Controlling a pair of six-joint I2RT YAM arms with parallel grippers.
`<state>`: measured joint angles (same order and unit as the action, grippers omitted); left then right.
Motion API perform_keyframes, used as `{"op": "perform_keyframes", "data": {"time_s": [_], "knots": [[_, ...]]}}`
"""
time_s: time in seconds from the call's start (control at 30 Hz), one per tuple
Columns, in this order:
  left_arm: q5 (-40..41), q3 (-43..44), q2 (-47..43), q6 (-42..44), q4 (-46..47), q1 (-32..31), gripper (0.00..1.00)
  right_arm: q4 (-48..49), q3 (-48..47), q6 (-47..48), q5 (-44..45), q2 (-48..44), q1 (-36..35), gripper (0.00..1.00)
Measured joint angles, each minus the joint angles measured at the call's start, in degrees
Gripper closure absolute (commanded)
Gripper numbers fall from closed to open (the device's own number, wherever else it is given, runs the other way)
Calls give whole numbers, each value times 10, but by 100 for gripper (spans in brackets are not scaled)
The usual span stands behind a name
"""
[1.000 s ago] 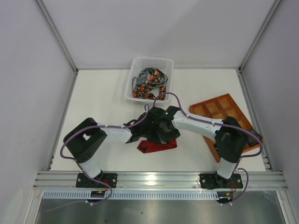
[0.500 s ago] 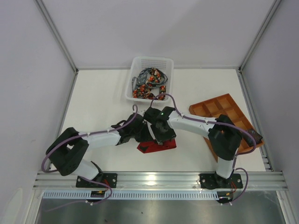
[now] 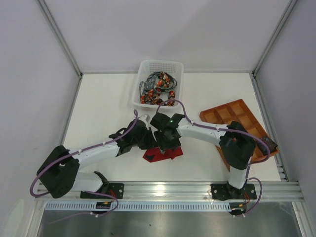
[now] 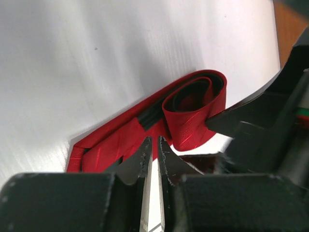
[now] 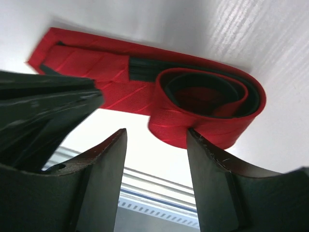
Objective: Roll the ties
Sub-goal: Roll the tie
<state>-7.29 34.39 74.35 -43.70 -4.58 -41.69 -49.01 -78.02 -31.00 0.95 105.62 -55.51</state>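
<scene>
A plain deep red tie (image 3: 162, 153) lies partly rolled on the white table (image 3: 103, 108) in front of both arms. In the left wrist view the red tie (image 4: 193, 116) shows a loose coil with a flat tail to the left. My left gripper (image 4: 153, 142) is shut and empty, its tips just short of the tail. My right gripper (image 5: 157, 140) is open; one finger (image 5: 203, 145) touches the coil (image 5: 207, 111), part of it between the jaws. In the top view my left gripper (image 3: 148, 143) and right gripper (image 3: 165, 144) sit close together over the tie. More ties (image 3: 157, 89) with red-orange dots fill the basket.
The white perforated basket (image 3: 159, 66) stands at the back middle. The orange-brown gridded tray (image 3: 237, 116) lies at the right, partly under the right arm. Metal rails run along the table's near edge (image 3: 168, 187).
The left arm has stretched out leftward and lower, its gripper drawing left over the tie. The red tie has kept about the same shape. The right gripper shifted slightly left.
</scene>
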Motion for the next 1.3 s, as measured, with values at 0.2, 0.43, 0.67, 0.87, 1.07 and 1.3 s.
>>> {"op": "perform_keyframes", "data": {"time_s": [0.2, 0.43, 0.67, 0.87, 1.07, 1.3], "knots": [[-30, 0, 0, 3, 10, 0, 81, 32, 61, -2, -45, -101, 50, 42], [-40, 51, 40, 14, 4, 0, 77, 58, 181, -12, -56, -243, 100, 55], [-71, 189, 156, 55, -1, 0, 80, 189, 427, -131, -24, -405, 35, 100], [-91, 225, 229, 83, -9, 1, 80, 330, 557, -230, 27, -504, -6, 100], [-94, 229, 264, 105, -29, 1, 80, 505, 667, -321, 67, -515, -45, 100], [-97, 246, 293, 127, -33, 1, 80, 659, 728, -384, 130, -498, -85, 100]]}}
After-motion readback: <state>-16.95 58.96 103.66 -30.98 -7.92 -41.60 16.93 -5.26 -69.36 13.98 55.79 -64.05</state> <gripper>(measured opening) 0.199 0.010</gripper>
